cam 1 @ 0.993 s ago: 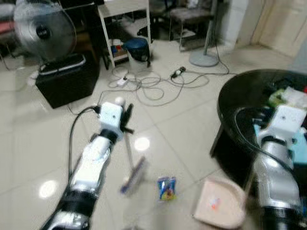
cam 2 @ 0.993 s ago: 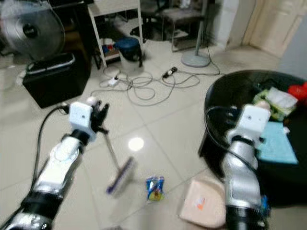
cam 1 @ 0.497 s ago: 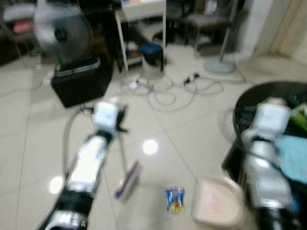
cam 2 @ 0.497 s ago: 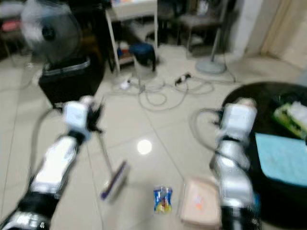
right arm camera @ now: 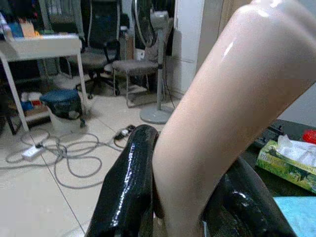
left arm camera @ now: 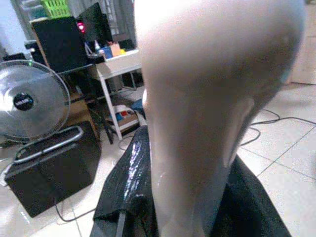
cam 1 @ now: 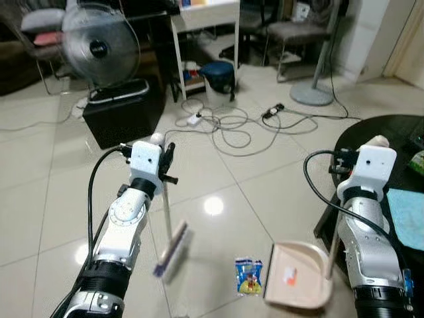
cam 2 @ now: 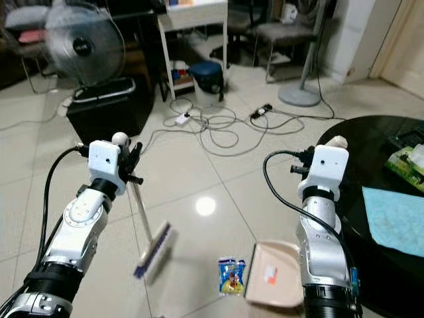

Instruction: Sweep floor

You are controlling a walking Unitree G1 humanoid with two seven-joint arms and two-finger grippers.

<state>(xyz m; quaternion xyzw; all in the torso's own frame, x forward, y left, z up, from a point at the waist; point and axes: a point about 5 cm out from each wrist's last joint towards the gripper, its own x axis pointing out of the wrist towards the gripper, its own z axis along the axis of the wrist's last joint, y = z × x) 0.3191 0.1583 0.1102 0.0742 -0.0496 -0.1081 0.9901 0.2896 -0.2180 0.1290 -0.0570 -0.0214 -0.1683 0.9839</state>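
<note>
Left gripper (cam 1: 167, 159) clamped on broom (cam 1: 171, 250), right gripper (right arm camera: 197, 197) clamped on dustpan (cam 1: 298, 281); packet (cam 1: 249, 275) on floor now nearer dustpan mouth, sweep not yet done

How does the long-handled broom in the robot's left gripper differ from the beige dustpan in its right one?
The long-handled broom with the purple head leans, its head turned toward the snack packet; the beige plastic dustpan lies flat on the tiles, mouth toward that packet. The broom head is narrow, the dustpan wide. Both have pale handles, each gripped by one gripper.
</note>
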